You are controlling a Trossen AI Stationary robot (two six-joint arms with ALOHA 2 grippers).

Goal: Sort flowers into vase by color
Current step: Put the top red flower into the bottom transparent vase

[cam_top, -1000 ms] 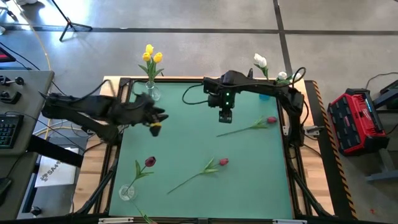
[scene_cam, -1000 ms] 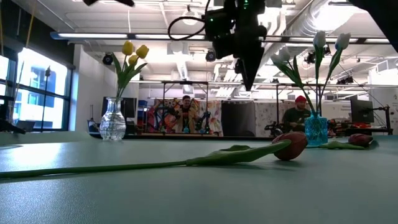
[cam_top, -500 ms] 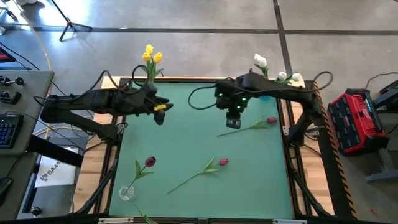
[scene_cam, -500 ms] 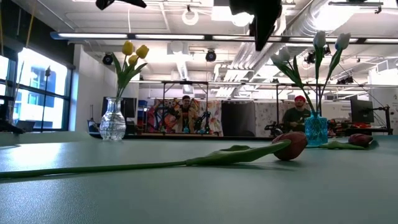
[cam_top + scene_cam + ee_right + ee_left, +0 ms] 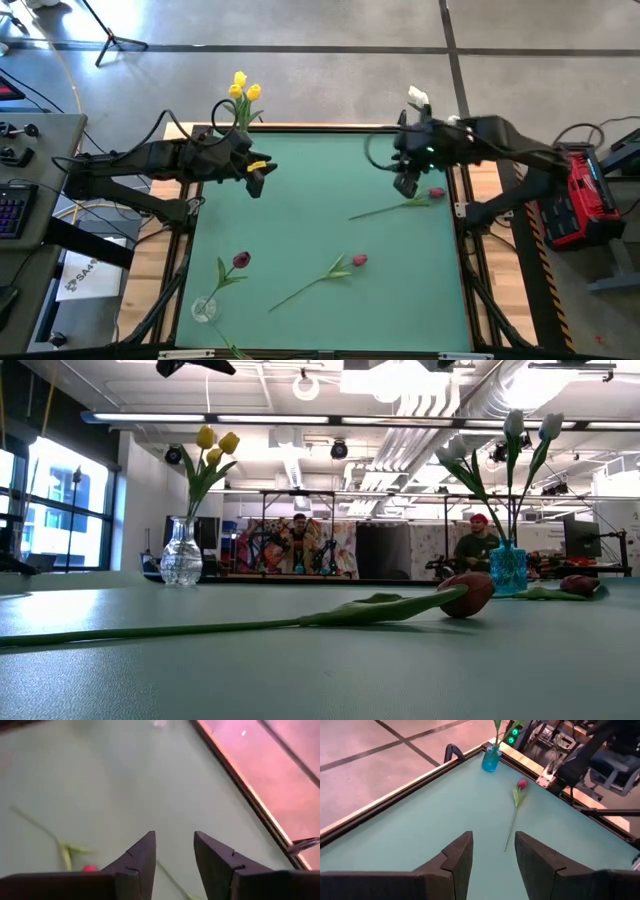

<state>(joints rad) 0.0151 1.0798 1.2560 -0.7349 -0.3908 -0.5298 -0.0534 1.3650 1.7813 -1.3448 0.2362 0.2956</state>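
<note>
Three yellow tulips [image 5: 242, 90] [image 5: 214, 444] stand in a clear vase [image 5: 181, 554] at the far left corner. White tulips [image 5: 418, 98] [image 5: 528, 426] stand in a blue vase [image 5: 490, 760] at the far right. One dark red tulip [image 5: 437, 193] [image 5: 521, 784] lies near the right edge, another [image 5: 359, 260] [image 5: 467, 593] lies mid-table. A third red tulip [image 5: 241, 260] leans from a small clear vase [image 5: 204, 309] at the near left. My left gripper [image 5: 257, 183] [image 5: 493, 838] is open and empty beside the yellow tulips. My right gripper [image 5: 405, 186] [image 5: 174, 838] is open and empty, raised just left of the right-hand tulip's head.
The green table top [image 5: 310, 240] has a raised wooden rim [image 5: 395, 795]. A loose green stem [image 5: 232, 347] lies at the near left edge. A red tool case [image 5: 572, 195] sits on the floor to the right. People sit in the room beyond the table [image 5: 482, 543].
My right gripper has moved toward the table's right edge and up, leaving the low view, and now hangs by the right-hand red tulip. My left gripper has moved toward the far edge, nearer the yellow tulips' vase, then held still. No flower has moved.
</note>
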